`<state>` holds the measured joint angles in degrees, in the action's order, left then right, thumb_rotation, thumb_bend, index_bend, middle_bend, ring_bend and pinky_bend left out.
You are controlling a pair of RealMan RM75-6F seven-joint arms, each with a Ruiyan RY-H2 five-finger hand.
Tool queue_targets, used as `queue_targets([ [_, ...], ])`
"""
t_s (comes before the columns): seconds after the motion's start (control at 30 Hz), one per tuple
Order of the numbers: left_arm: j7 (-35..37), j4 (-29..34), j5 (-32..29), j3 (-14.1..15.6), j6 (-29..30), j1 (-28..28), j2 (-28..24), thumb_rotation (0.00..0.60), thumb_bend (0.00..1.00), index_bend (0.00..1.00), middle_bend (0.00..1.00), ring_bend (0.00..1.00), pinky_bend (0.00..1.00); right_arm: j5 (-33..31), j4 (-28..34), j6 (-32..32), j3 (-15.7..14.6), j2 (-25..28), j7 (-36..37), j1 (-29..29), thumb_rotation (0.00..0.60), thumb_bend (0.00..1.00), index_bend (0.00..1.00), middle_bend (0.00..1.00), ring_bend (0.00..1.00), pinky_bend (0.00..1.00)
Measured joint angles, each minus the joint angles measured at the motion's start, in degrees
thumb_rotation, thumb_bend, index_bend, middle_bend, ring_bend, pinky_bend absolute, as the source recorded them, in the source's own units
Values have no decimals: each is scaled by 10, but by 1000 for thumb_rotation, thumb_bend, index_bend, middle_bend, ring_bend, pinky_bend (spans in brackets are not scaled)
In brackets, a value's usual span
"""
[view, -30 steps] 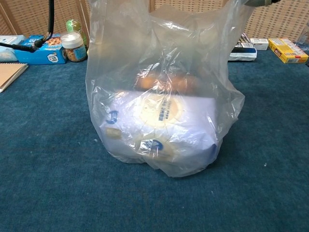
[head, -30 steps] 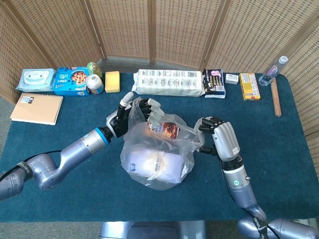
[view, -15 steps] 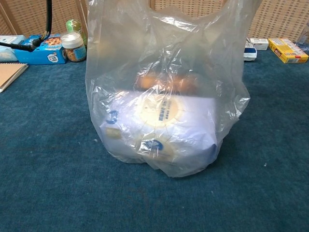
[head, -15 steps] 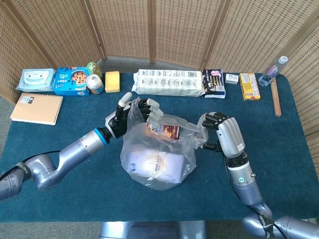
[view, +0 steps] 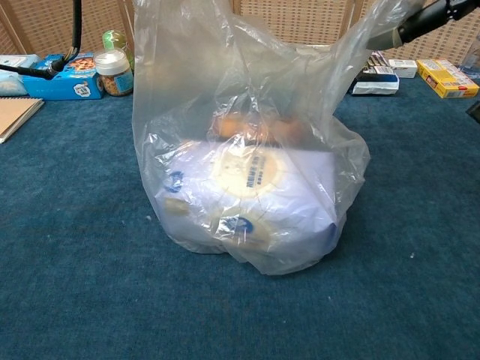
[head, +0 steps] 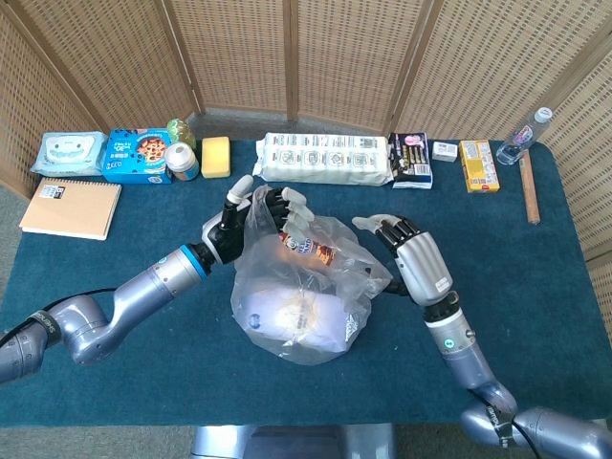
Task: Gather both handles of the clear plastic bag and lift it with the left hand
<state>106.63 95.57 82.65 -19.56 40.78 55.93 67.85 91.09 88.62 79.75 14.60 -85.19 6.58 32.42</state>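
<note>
Chest view crops the clear plastic bag handles.

Head view high above table, chest view low, close (both show bag)

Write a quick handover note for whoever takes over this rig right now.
Left hand: grips the clear plastic bag at its upper left handle.
Right hand: fingers spread beside the bag's right side, holding nothing.
Bag sits on the blue table, with a white package inside.
Done: one handle is in the left hand.
Left: bring the right handle over to the left hand, then lift.
</note>
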Motion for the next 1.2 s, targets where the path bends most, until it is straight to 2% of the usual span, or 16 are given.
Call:
queue_targets([
  [0.23, 0, 1, -3, 0, 0, 0, 1, 0, 177, 350, 407, 390, 388, -9, 1, 6, 3, -25, 8, 5, 600, 198, 203, 278, 228, 204],
  [0.73, -2, 2, -11, -2, -4, -2, 2, 0, 177, 350, 407, 390, 388, -64, 47, 53, 50, -72, 21, -3, 600, 253, 280, 308, 232, 186],
  [0.93, -4, 4, -7, -5, 1, -3, -1, 0, 177, 350, 407, 390, 388, -66, 61, 71, 61, -72, 22, -10, 600, 251, 304, 313, 234, 179],
  [1.2, -10, 11, -9, -13, 4, -1, -5, 0, 177, 350, 407, 390, 388, -95, 87, 54, 97, -48, 36, -3, 600, 247, 321, 317, 234, 176],
])
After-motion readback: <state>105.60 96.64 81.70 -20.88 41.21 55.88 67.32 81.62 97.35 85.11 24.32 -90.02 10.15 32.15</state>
